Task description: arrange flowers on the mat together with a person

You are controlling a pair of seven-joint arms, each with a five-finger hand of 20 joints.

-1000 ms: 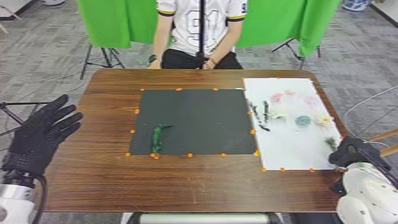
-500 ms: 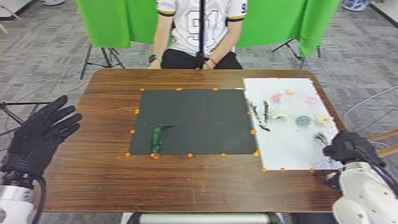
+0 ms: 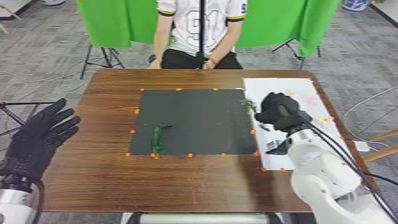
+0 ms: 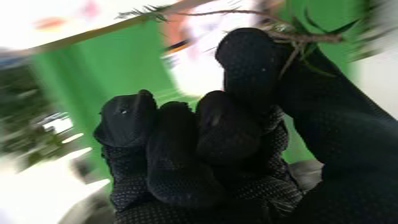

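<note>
The left hand [image 3: 37, 132] is held over the table's left edge with its fingers straight. The right hand [image 3: 282, 110] is above the white sheet [image 3: 281, 162], with a green sprig [image 3: 247, 103] poking out towards the dark mat [image 3: 195, 122]. In the right wrist view the hand [image 4: 253, 65] pinches the brown-stemmed sprig [image 4: 306, 37] between finger and thumb, its other fingers curled. A green stem [image 3: 157, 139] lies on the mat's lower left. Pink flowers [image 3: 290, 92] and a yellow flower [image 3: 325, 120] lie on the sheet; the right hand and arm cover part of it.
Orange tabs hold the mat and sheet to the brown table [image 3: 178, 185]. A person [image 3: 197, 30] sits at the far side with both hands low by the table edge. The right arm [image 3: 324, 172] crosses the table's right part.
From the sheet's lower right edge, the right hand has moved up and to the left, bringing the sprig near the mat's right edge. The left hand has barely moved.
</note>
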